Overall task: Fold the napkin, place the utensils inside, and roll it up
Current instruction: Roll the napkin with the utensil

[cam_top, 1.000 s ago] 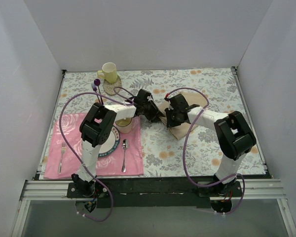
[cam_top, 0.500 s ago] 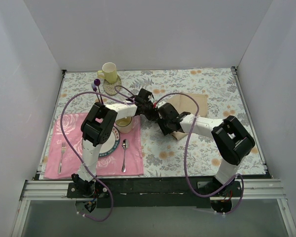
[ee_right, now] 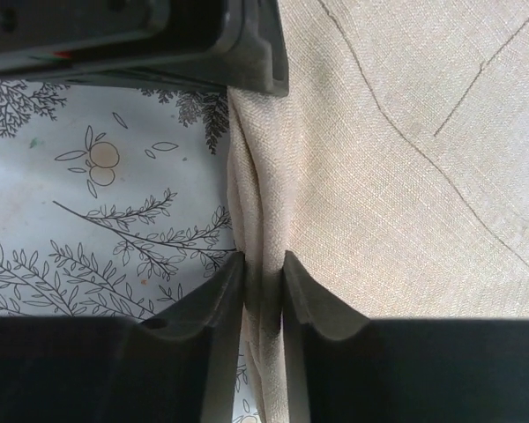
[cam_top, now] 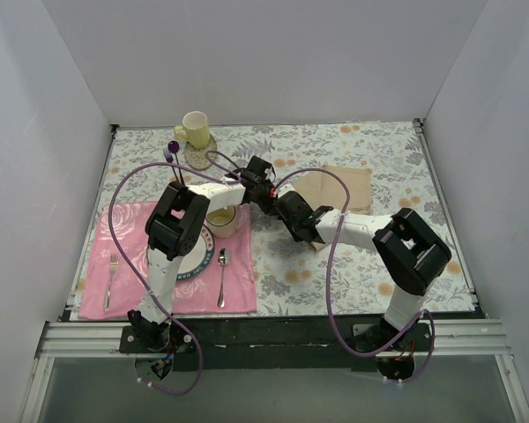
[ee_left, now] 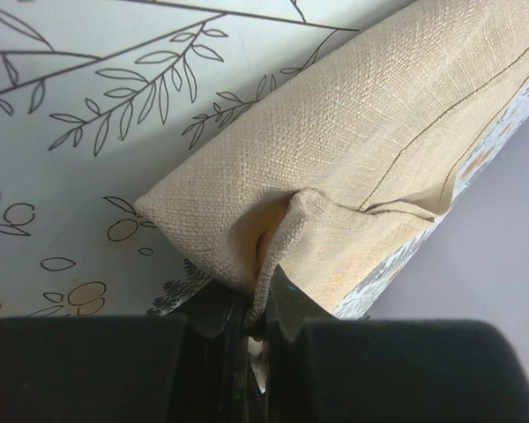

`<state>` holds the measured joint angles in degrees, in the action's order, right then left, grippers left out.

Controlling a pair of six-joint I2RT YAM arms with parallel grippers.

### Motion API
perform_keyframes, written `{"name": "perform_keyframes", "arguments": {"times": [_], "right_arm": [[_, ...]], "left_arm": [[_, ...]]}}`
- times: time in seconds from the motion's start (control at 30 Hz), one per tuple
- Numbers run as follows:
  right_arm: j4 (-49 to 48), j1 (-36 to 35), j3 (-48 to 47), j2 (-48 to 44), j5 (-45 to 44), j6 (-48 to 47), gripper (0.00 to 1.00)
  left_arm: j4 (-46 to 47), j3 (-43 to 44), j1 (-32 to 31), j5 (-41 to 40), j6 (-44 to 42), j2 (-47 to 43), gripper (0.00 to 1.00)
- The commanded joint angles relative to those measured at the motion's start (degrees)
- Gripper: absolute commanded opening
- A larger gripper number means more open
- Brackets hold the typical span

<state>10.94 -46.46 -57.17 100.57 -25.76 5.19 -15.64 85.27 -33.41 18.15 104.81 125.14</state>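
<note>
Here left pincer and right pincer each tightly pinch the napkin

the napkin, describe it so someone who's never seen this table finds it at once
On the grey floral tablecloth, look right of centre, towards the far side, well away from the pink placemat. The napkin lies there: the only plain beige cloth, with no pattern at all.

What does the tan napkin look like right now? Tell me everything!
The napkin is plain beige woven cloth, soft-looking, with thin crease lines. It lies on the grey floral tablecloth, one edge doubled over. The left hand pinches a bunched corner, and the right hand pinches a raised fold along its edge.
</note>
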Motion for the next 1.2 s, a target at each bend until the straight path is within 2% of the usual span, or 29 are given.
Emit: {"name": "perform_keyframes", "arguments": {"times": [0.0, 0.17, 0.2, 0.3, 0.33, 0.43, 0.53, 0.57, 0.63, 0.7, 0.87, 1.17], "right_arm": [[5.8, 1.3, 0.7, 3.3, 0.6, 1.0, 0.22], [4.6, 2.3, 0.8, 3.8, 8.1, -0.3, 0.03], [4.4, 3.3, 0.8, 3.7, 9.7, -0.6, 0.01], [3.8, 6.4, 0.6, 3.5, 18.1, -1.6, 0.01], [3.7, 7.3, 0.5, 3.4, 22.9, -1.6, 0.01], [3.4, 11.3, 0.0, 3.8, 33.1, -1.2, 0.01], [1.9, 15.6, 1.1, 3.6, 41.5, 0.3, 0.01], [1.5, 17.4, 1.4, 3.7, 43.5, 0.4, 0.01], [1.5, 19.2, 1.5, 4.8, 48.1, 0.9, 0.01], [1.6, 21.4, 1.4, 5.8, 50.8, 1.0, 0.01], [2.6, 26.6, 0.0, 10.0, 61.1, 1.7, 0.01], [2.5, 27.2, 0.1, 8.8, 58.4, 1.0, 0.01]], "left_arm": [[-4.6, 1.3, 0.5, -0.7, -3.4, 0.9, 0.00], [-8.0, 5.4, 0.9, -2.7, -9.1, 1.2, 0.00], [-8.7, 6.0, 1.2, -2.8, -11.1, 1.3, 0.03], [-9.9, 8.3, 1.6, -3.0, -15.1, 1.5, 0.20], [-9.9, 9.1, 1.6, -3.2, -15.9, 1.3, 0.34], [-10.9, 10.6, 1.6, -3.5, -18.7, 0.9, 0.50], [-11.3, 11.3, 1.6, -5.2, -20.1, -1.1, 0.57], [-11.6, 11.6, 1.6, -5.8, -20.3, -1.7, 0.66], [-12.4, 11.7, 1.6, -7.3, -20.6, -3.1, 0.72], [-12.7, 10.6, 1.6, -7.0, -20.1, -4.5, 0.87], [-11.5, 6.1, 0.5, -4.2, -14.7, -6.3, 0.91], [-5.7, 1.7, -1.6, -0.6, -6.3, -4.8, 0.95]]}}
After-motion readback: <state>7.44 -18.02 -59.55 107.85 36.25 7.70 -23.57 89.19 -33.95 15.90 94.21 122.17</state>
